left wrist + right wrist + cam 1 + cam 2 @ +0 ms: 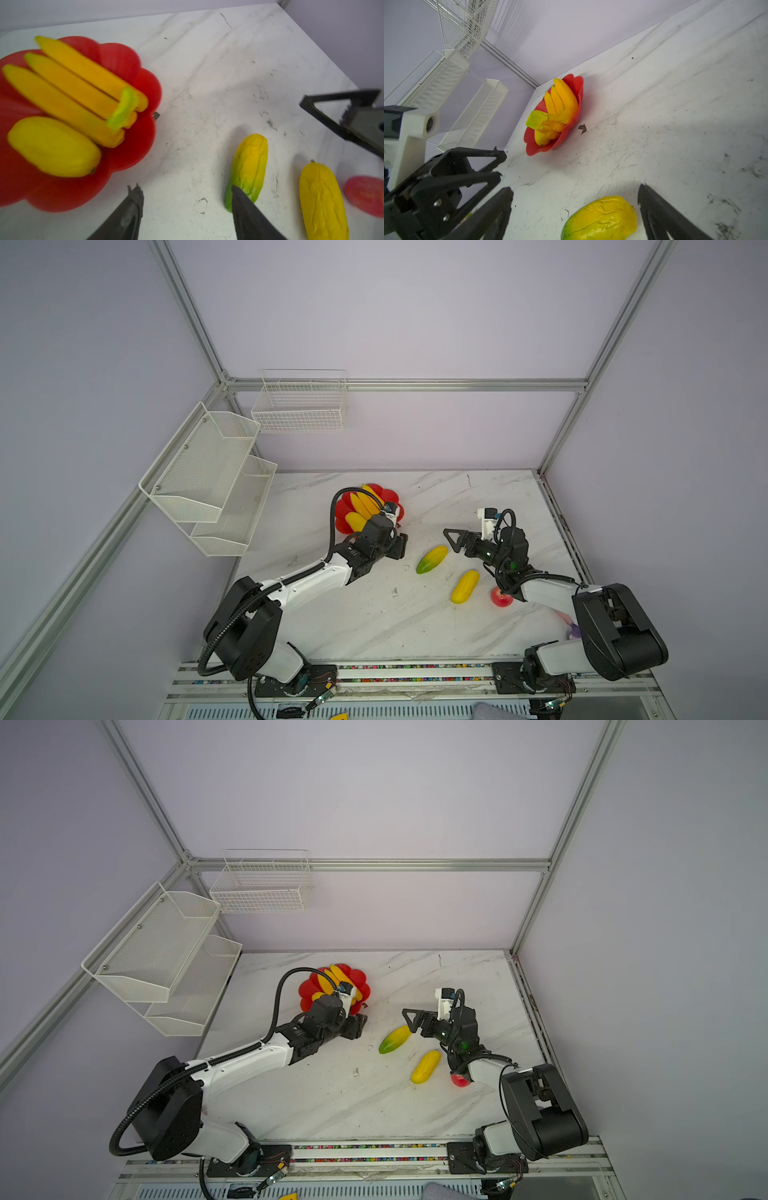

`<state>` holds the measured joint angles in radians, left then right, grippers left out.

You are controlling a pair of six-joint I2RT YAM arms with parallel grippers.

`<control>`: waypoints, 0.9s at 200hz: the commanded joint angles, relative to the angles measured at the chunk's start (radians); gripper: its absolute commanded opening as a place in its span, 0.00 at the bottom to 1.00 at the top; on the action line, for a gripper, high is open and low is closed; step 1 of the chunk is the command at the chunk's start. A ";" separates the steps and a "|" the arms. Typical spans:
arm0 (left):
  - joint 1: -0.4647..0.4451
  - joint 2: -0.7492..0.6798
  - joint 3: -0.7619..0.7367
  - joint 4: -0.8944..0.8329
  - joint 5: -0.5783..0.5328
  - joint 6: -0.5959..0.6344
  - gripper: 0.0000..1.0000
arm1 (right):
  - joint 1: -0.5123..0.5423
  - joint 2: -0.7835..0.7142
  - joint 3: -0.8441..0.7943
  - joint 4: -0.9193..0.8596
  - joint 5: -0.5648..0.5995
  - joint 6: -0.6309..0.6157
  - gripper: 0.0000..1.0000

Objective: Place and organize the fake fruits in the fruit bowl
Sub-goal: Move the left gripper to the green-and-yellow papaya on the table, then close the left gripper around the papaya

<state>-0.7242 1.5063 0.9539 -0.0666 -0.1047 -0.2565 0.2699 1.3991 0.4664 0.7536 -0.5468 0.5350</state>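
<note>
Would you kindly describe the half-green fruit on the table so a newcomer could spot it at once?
On the white marble-patterned tabletop, look right of the glossy red flower-shaped bowl. The plastic oval fruit lying on the table nearest it, by the right end effector, is the one; unlike the all-yellow oval and small red apple further along, one end is green.

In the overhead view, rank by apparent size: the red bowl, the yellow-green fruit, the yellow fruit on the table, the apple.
1. red bowl
2. yellow-green fruit and yellow fruit: alike, unranked
3. apple: smallest, though partly hidden
</note>
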 commanded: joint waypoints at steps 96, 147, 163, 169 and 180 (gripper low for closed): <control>-0.109 0.300 0.134 0.230 0.129 0.299 0.72 | -0.072 -0.103 0.016 -0.175 -0.011 -0.094 0.97; -0.109 0.389 0.205 0.231 0.132 0.298 0.67 | -0.082 -0.107 0.014 -0.172 -0.013 -0.101 0.97; -0.109 0.395 0.208 0.232 0.138 0.290 0.66 | -0.082 -0.106 0.014 -0.171 -0.016 -0.101 0.97; -0.110 0.397 0.206 0.229 0.138 0.289 0.66 | -0.081 -0.105 0.015 -0.170 -0.019 -0.100 0.97; -0.110 0.397 0.199 0.231 0.135 0.289 0.66 | -0.082 -0.101 0.017 -0.168 -0.021 -0.102 0.97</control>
<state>-0.8371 1.9095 1.0763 0.1333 0.0185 0.0216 0.1944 1.3071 0.4767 0.5858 -0.5625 0.4500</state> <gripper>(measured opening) 0.663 0.972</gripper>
